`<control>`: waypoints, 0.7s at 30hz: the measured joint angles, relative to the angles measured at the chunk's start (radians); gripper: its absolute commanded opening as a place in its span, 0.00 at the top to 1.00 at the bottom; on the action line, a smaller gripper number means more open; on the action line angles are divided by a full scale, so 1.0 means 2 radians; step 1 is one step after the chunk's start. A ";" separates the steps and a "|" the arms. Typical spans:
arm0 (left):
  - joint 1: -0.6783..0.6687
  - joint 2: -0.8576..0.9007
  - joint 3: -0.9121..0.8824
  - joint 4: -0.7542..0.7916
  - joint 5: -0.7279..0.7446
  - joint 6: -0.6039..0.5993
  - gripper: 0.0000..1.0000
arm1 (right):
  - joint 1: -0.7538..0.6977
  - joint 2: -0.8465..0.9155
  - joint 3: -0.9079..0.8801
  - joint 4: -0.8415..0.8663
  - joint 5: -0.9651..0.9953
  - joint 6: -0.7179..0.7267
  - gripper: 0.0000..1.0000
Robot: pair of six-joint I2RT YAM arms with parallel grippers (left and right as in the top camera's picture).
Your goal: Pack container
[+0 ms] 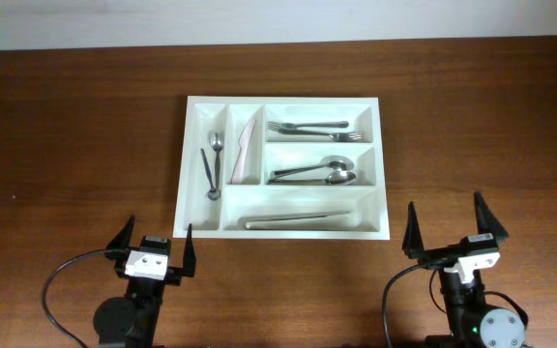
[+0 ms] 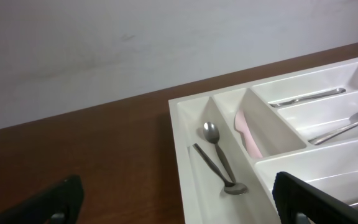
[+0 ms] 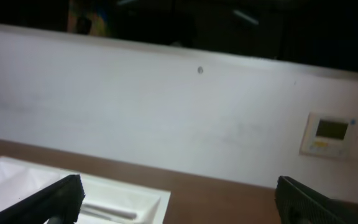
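Note:
The white five-compartment container point(image 1: 190, 164) lies in the middle of the table. Its left narrow slot holds two small spoons point(image 1: 213, 166), also seen in the left wrist view point(image 2: 219, 162). The second narrow slot holds a pink utensil point(image 1: 247, 147). The wide slots hold forks point(image 1: 319, 128), spoons point(image 1: 315, 171) and a long utensil point(image 1: 296, 221). My left gripper point(image 1: 156, 237) is open and empty just in front of the container's near left corner point(image 2: 185, 186). My right gripper point(image 1: 446, 227) is open and empty, to the right of the container's near right corner point(image 3: 160, 202).
The brown wooden table point(image 1: 75, 135) runs to a white wall point(image 2: 104, 43) at the back. A wall thermostat point(image 3: 329, 132) shows in the right wrist view. Black cables point(image 1: 61, 280) loop beside both arm bases at the front edge.

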 measured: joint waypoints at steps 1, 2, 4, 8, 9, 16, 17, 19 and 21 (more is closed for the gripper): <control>0.000 0.000 0.000 0.000 0.000 0.000 0.01 | 0.000 0.000 -0.006 0.000 0.000 0.000 0.01; 0.000 0.000 0.000 0.000 0.000 0.000 0.01 | 0.000 0.000 -0.010 0.000 0.000 0.000 0.01; 0.000 0.000 0.000 0.000 0.000 0.000 0.01 | 0.000 0.000 -0.018 0.000 0.000 0.000 0.01; 0.000 0.000 0.000 0.000 0.000 0.000 0.01 | 0.000 0.000 -0.033 0.003 0.000 0.000 0.01; 0.000 0.000 0.000 0.000 0.000 0.000 0.01 | 0.000 0.000 -0.033 -0.002 0.000 0.000 0.01; 0.000 0.000 0.000 0.000 0.000 0.000 0.01 | 0.000 -0.001 -0.035 -0.080 0.000 0.000 0.01; 0.000 0.000 0.000 0.000 0.000 0.000 0.01 | 0.000 -0.001 -0.035 -0.097 0.000 0.000 0.01; 0.000 0.000 0.000 0.000 0.000 0.000 0.01 | 0.000 -0.001 -0.035 -0.116 0.000 0.000 0.01; 0.000 0.000 0.000 0.000 0.000 0.000 0.01 | 0.000 -0.001 -0.035 -0.117 0.000 0.000 0.01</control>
